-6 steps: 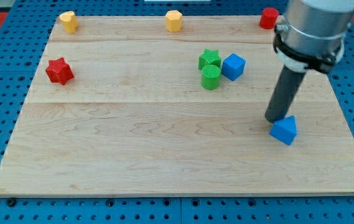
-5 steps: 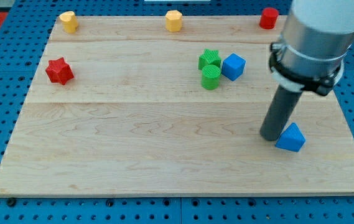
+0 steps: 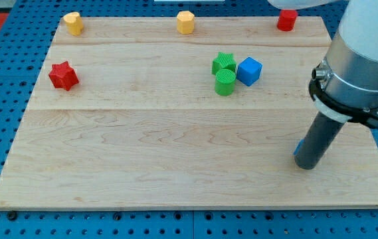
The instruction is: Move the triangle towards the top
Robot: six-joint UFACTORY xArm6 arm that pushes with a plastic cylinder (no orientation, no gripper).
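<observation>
Tip is resting low at the view's right of your table, hiding the blue triangle almost wholly. Pincer state: cannot tell; you are seeing only a rod.

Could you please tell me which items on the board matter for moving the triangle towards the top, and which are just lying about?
Job in hand:
- blue triangle, nearly hidden behind the rod
- my tip, right against it

Lying about:
- blue cube
- green star
- green cylinder
- red star
- two yellow blocks
- red block
</observation>
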